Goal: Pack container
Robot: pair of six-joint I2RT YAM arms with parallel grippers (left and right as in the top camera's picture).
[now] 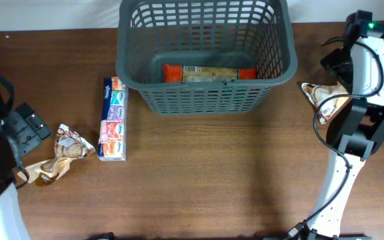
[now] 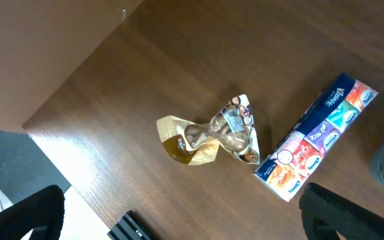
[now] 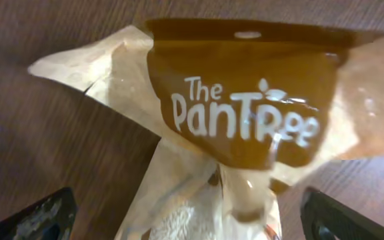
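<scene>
The big grey basket [image 1: 205, 100] sits at the top middle of the bench [image 1: 212, 180]. One orange packet [image 1: 209, 73] already lies inside it. At the right of the picture, the right arm [image 1: 369, 63] hangs low over a brown snack bag [image 3: 245, 113]. Its jaws stand wide, one on each side of the bag, holding nothing, likely so they can pinch it next. At the left, the left arm's jaws are wide and empty too, above a crumpled bag [image 2: 212, 137] and a long tissue pack [image 2: 315, 137]. Both wait their turn.
</scene>
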